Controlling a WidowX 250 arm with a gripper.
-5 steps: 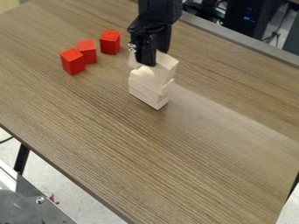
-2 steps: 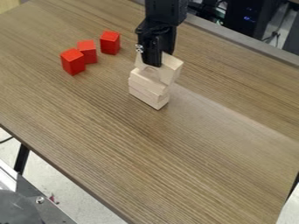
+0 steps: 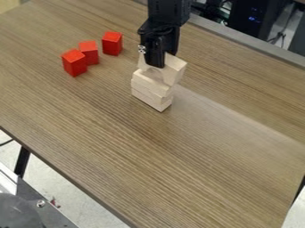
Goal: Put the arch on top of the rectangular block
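Observation:
The black gripper (image 3: 156, 63) hangs down over the upper middle of the table, shut on the pale wooden arch (image 3: 173, 69). The arch stands upright with its curved opening facing down. Directly below it are the pale rectangular blocks (image 3: 149, 91), stacked flat in two layers. From this angle I cannot tell whether the arch rests on the upper block or hangs just above it; it sits a little toward the back right of the stack.
Three red blocks stand to the left of the stack: one nearer (image 3: 74, 63), one just behind it (image 3: 89, 52), and one farther back (image 3: 112, 43). The wooden table's (image 3: 179, 164) back edge runs behind the arm.
My gripper has shifted slightly right with the arch in it, and the arch's opening shows more clearly. The stacked blocks and red blocks have stayed in place.

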